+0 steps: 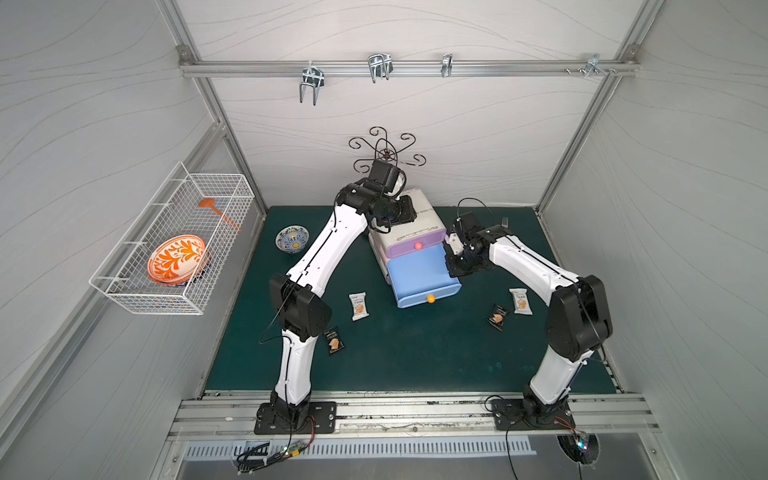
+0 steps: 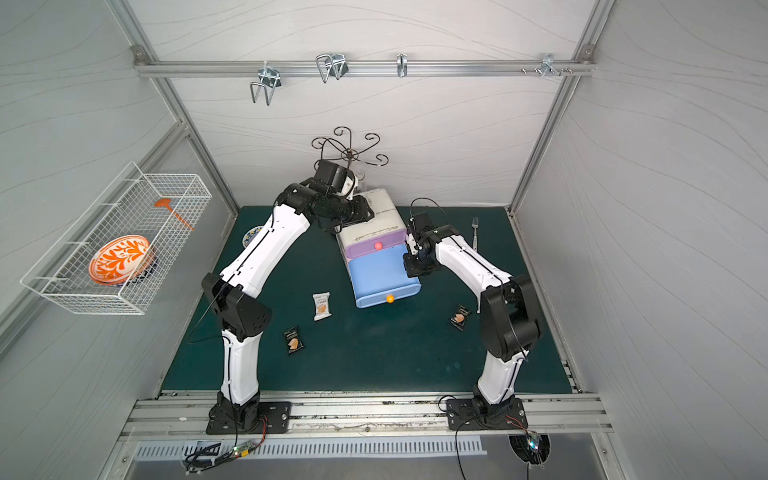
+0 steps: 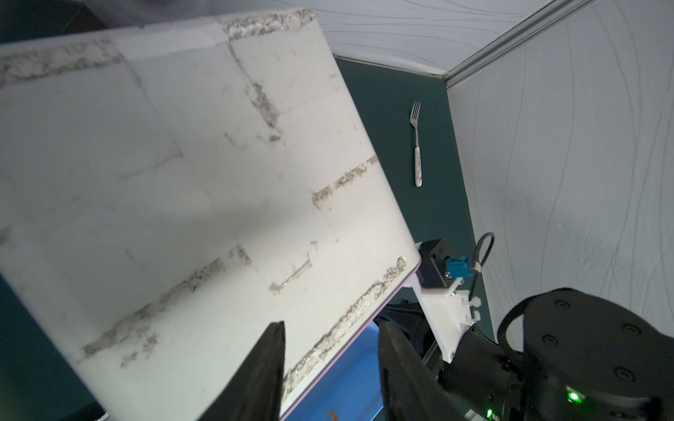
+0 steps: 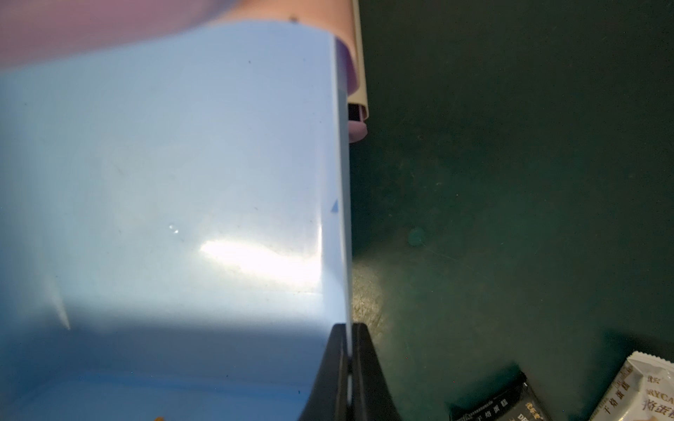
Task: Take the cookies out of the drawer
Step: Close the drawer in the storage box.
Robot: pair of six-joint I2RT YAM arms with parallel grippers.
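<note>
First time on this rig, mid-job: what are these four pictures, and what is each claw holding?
The machine is two robot arms, left arm and right arm, bolted beside a green mat. Two pictures look down from two overhead cameras; the other two come from cameras on the wrists. A small cabinet has its blue drawer pulled out. The right gripper is pinched shut on that drawer's side wall. The left gripper hangs over the cabinet's top, jaws apart, gripping nothing that I can see. Four cookie packets lie on the mat: left white packet, left black packet, right black packet, right white packet. A bowl and a fork lie further back.
</note>
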